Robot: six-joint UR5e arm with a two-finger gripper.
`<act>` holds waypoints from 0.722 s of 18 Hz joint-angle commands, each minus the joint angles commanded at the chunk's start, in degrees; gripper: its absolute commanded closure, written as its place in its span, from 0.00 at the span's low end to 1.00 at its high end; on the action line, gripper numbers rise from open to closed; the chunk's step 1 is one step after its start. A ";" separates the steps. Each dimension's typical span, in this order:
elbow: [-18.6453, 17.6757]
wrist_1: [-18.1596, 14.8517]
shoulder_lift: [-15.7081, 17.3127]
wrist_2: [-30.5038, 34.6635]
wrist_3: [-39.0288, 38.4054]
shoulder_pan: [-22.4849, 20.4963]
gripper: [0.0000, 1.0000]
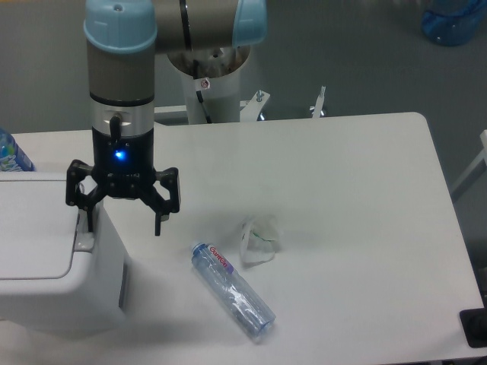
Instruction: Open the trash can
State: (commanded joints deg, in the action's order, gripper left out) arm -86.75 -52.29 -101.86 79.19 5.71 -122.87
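The trash can [46, 258] is a large boxy white bin at the left, with a flat white lid lying shut and a grey strip [84, 242] along the lid's right edge. My gripper [122, 224] hangs over the can's right edge, pointing down with its fingers spread wide. The left fingertip [87, 220] is just above the grey strip and the right fingertip [158, 226] hangs beside the can over the table. It holds nothing.
A clear plastic bottle [232, 290] lies on its side on the white table [342, 190] right of the can. A crumpled clear wrapper [259, 239] lies beside it. A blue bottle [11, 152] shows behind the can at the left edge.
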 joint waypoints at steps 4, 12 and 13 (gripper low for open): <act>-0.09 0.00 -0.09 0.00 -0.18 0.00 0.00; 1.14 0.00 0.26 0.35 0.52 -0.09 0.00; 1.84 0.09 0.44 0.53 0.88 -0.09 0.00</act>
State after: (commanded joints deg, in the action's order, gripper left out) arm -84.91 -52.21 -101.43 79.72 6.59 -122.96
